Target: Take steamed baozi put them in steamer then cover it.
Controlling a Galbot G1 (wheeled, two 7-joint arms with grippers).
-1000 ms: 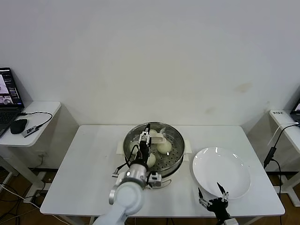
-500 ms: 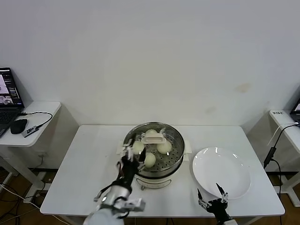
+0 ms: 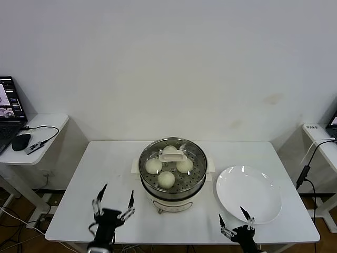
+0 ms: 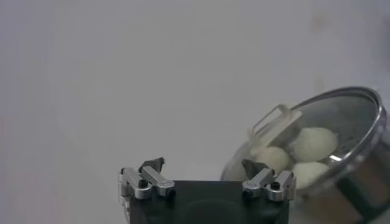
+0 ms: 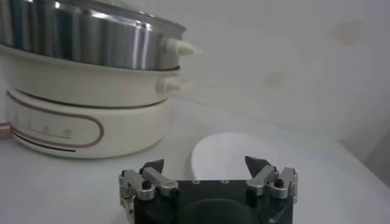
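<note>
The steamer point(image 3: 172, 182) stands mid-table with the glass cover point(image 3: 192, 153) resting on it, its whitish bar handle point(image 3: 172, 154) on top. Under the cover lie the baozi point(image 3: 166, 179); three show clearly and a fourth sits partly behind the handle. My left gripper point(image 3: 114, 203) is open and empty near the table's front edge, left of the steamer. My right gripper point(image 3: 234, 221) is open and empty at the front edge, by the plate. The left wrist view shows the cover point(image 4: 341, 109) and baozi point(image 4: 314, 143). The right wrist view shows the steamer point(image 5: 85, 91).
A flat white plate point(image 3: 248, 193) lies right of the steamer and also shows in the right wrist view point(image 5: 244, 155). A side table with a laptop point(image 3: 9, 105) and mouse point(image 3: 21, 141) stands at far left. Another small table point(image 3: 322, 138) with cables is at far right.
My left gripper has let go of the cover, now on the steamer, and drawn back from the pot to the table's front left edge. The right gripper has barely moved.
</note>
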